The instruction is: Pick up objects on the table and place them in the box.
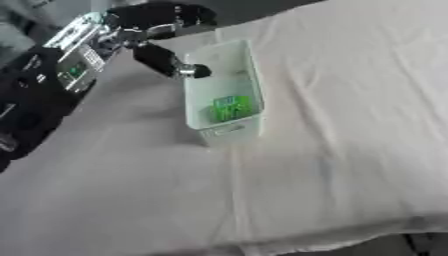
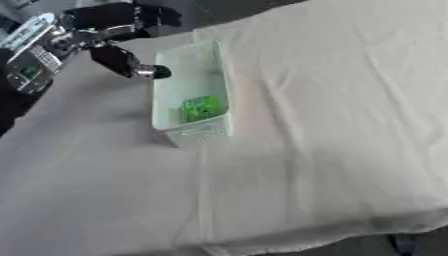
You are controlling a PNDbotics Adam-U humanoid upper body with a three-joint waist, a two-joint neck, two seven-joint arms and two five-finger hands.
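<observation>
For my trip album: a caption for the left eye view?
Robot's left hand hovers at the rim of a pale box holding a green object.

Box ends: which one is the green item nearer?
The near end, closest to the robot: the green item lies close to it; the far end, by the left hand, looks bare.

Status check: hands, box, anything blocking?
Left hand at the box's left rim, fingers relaxed, holding nothing. Right hand not in view. Green object inside the box. Nothing blocking.
</observation>
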